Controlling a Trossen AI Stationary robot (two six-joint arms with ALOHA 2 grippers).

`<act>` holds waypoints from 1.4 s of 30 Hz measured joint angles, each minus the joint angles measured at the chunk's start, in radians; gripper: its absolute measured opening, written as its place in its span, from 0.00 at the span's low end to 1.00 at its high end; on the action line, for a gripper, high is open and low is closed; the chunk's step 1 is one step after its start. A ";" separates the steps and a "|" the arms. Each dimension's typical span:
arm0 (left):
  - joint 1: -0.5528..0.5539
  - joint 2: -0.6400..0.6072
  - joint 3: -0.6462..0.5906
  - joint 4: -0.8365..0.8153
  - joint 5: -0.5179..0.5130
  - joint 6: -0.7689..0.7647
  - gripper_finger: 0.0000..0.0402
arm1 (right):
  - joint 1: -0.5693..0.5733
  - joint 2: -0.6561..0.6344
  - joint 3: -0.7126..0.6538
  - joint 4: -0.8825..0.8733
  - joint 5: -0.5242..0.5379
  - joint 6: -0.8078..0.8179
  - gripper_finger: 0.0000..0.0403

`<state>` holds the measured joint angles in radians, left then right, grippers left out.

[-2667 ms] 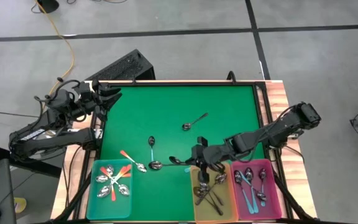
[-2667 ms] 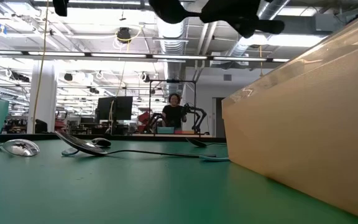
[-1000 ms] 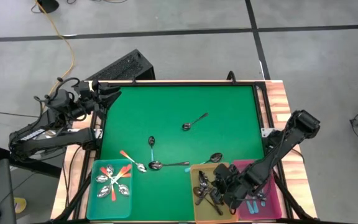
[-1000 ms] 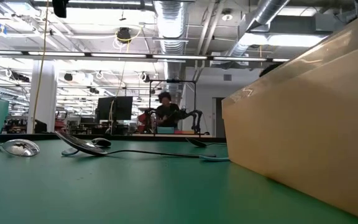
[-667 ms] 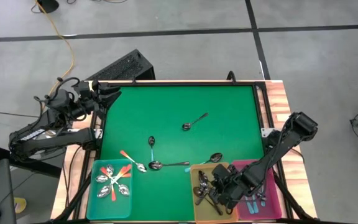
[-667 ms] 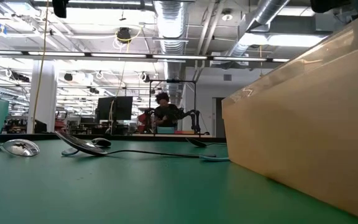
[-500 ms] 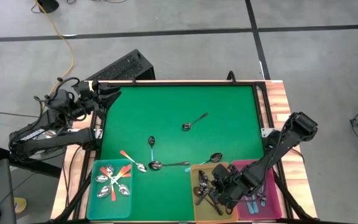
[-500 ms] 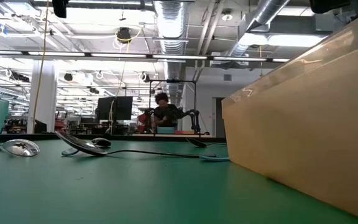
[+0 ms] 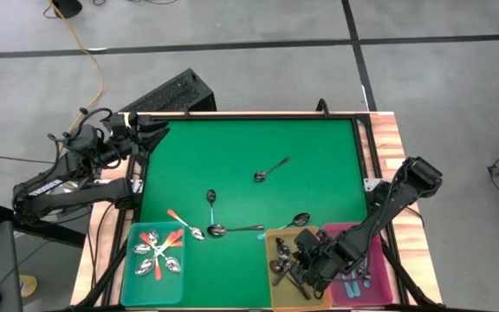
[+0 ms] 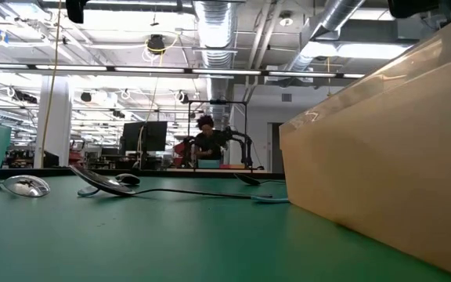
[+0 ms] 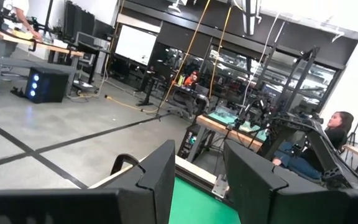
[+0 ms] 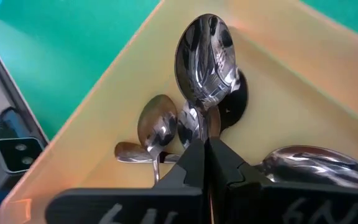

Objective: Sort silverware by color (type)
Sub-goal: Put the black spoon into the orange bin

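Note:
My right gripper (image 9: 300, 258) hangs over the yellow bin (image 9: 275, 286), shut on a plain metal spoon (image 12: 207, 59) that juts out beyond its fingertips (image 12: 205, 144). Several dark spoons (image 12: 157, 130) lie in that bin. On the green mat lie a metal spoon (image 9: 271, 167), a light-blue-handled one (image 9: 211, 201), an orange-handled one (image 9: 183, 223), a dark one (image 9: 232, 230) and one more (image 9: 294, 220) by the yellow bin. My left gripper (image 11: 197, 180) waits open, raised at the table's far left corner (image 9: 150, 130). My right gripper pinches the spoon's thin handle (image 12: 206, 124) just behind the bowl, between its two fingers. The fingers slant down into the yellow bin and lie along the handle. The bowl points away from the fingers, above the spoons in the bin; whether it touches them I cannot tell.
A teal bin (image 9: 128, 269) with orange-handled spoons stands at the near left. A pink bin (image 9: 379, 260) with blue-handled spoons stands right of the yellow one. In the low view the yellow bin's wall (image 10: 382, 141) fills the right. A person sits far behind the table.

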<state>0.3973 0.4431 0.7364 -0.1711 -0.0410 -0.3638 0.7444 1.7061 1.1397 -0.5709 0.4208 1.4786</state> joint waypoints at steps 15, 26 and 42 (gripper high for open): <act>0.000 0.000 0.000 0.005 -0.011 -0.016 0.30 | -0.019 0.051 0.000 0.035 -0.127 -0.048 0.26; 0.000 0.000 0.000 0.004 -0.012 -0.008 0.30 | -0.103 -0.037 0.000 0.040 -0.280 -0.304 0.30; 0.000 -0.001 0.000 -0.055 -0.009 -0.038 0.30 | -0.235 -0.244 0.000 0.083 -0.292 -0.522 0.30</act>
<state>0.3973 0.4423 0.7364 -0.2258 -0.0502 -0.4021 0.5099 1.4624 1.1397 -0.4881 0.1287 0.9565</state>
